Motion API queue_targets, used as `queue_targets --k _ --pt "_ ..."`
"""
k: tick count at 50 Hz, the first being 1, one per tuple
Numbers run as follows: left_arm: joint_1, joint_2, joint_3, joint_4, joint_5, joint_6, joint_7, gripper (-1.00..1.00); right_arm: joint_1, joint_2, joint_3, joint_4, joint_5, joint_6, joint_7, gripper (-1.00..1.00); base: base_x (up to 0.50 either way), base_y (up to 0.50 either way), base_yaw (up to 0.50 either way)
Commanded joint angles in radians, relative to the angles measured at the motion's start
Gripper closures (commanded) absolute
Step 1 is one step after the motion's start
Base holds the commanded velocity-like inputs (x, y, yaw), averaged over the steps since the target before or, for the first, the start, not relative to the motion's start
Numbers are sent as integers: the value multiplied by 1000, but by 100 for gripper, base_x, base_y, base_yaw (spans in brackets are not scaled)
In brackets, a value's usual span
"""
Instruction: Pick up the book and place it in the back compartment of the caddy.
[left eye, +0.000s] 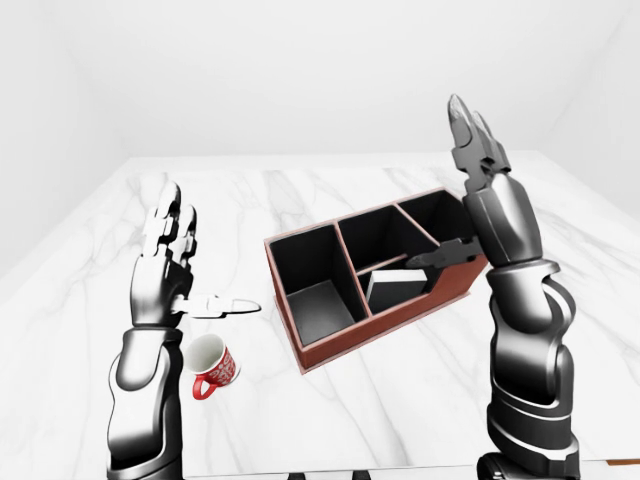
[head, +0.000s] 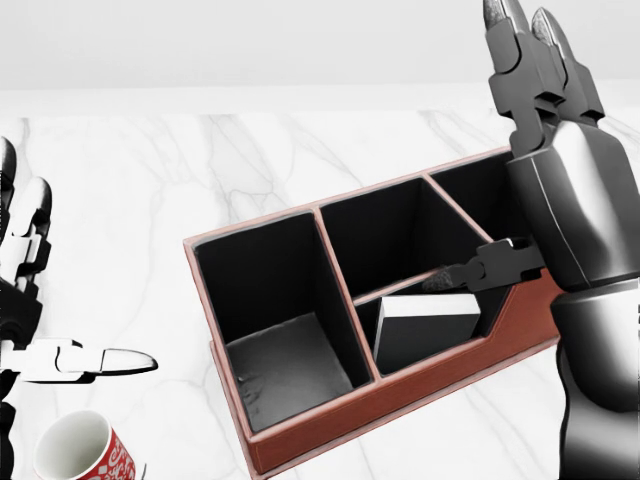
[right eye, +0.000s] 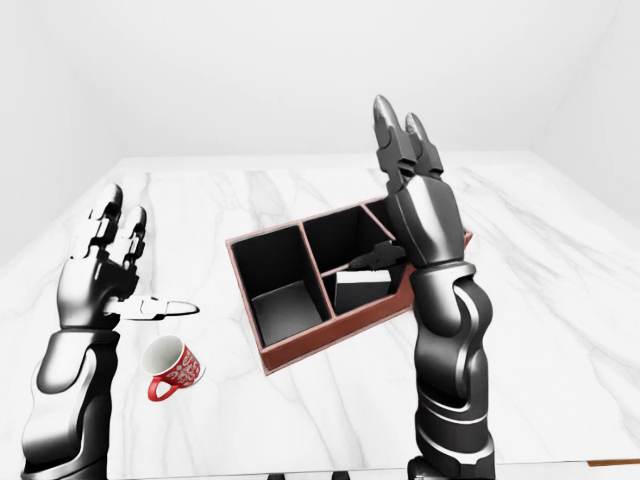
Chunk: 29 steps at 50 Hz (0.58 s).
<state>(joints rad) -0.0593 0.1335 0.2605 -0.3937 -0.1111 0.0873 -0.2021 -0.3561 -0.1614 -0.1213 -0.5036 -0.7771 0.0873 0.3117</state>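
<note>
Hanging open and empty on the left, the left hand (left eye: 165, 265) sits above a red mug (left eye: 212, 367). Mid-scene, the book (head: 425, 327) lies in the caddy (head: 300, 430) — in the small lower compartment, seemingly not the back one. Rightward, the right hand (head: 545, 150) is raised, fingers spread, empty — best re-grip the book squarely.

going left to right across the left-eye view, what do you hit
left hand → red mug → caddy → book standing in the caddy's small lower middle compartment → right hand, raised open at the caddy's right end
</note>
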Motion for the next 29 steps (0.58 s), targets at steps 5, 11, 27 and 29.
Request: queue_targets --k 5,11,27,29 --pt "-2 8 33 -95 -36 0 0 -98 90 26 -25 -266 216 0 -33 -100 0 0 0" --pt "-1 10 41 -130 -46 0 2 -98 116 21 -40 -320 270 0 -49 -100 0 0 0" --pt "-1 11 49 -150 -57 0 5 -98 216 64 -34 -479 439 0 -33 -100 0 0 0" --pt "0 11 49 -152 -57 0 4 -98 223 61 -34 -487 454 0 -34 -100 0 0 0"
